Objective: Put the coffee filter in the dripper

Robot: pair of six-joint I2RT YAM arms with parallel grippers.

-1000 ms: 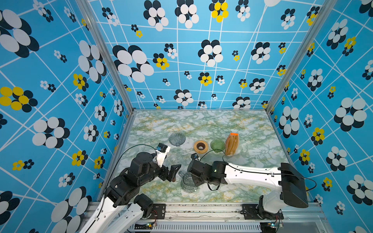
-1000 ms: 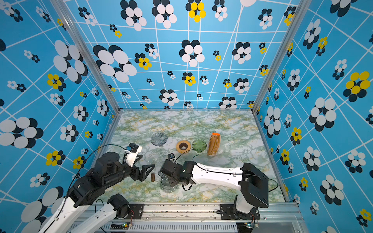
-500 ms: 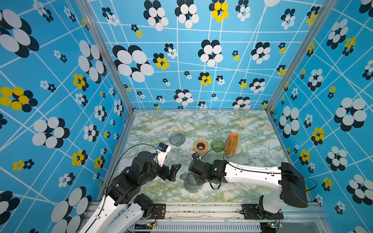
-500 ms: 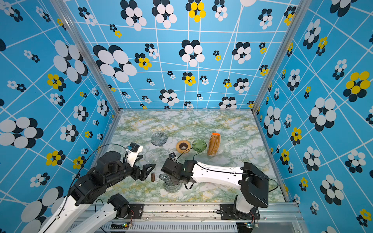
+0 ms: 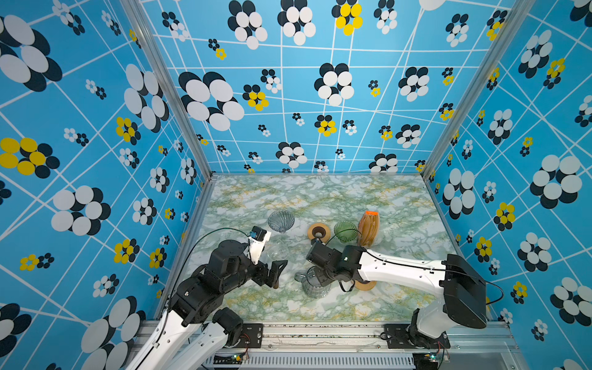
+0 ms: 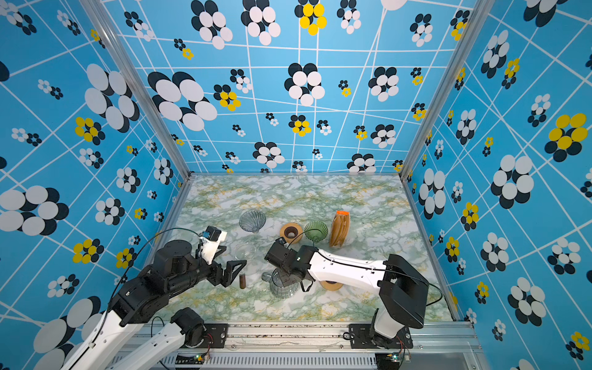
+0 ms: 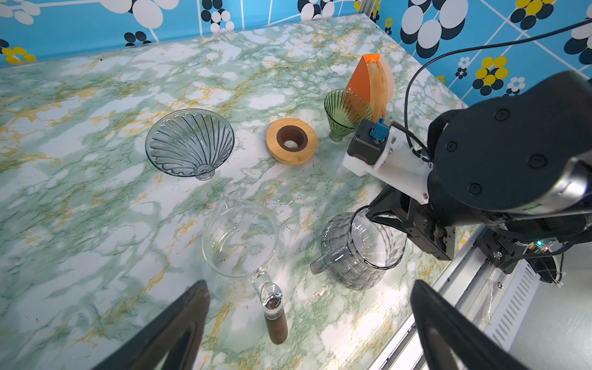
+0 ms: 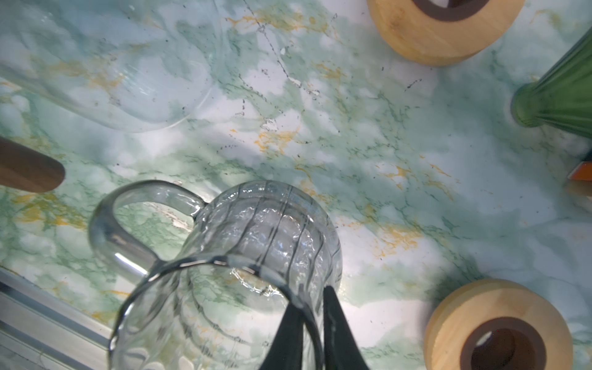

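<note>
Our right gripper [image 8: 312,307] pinches the ribbed glass jug [image 5: 315,285] by its rim.
Our left gripper [image 5: 276,274] hangs wide open at the jug's 9 o'clock; the coffee filter stack [image 5: 368,226] stands just beside the green dripper [image 5: 345,230], at its 3 o'clock.

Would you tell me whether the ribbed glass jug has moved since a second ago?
Yes. The ribbed glass jug, gripped at its rim by the right tool, has shifted rightward in a top view, away from the fixed brown handle.
</note>
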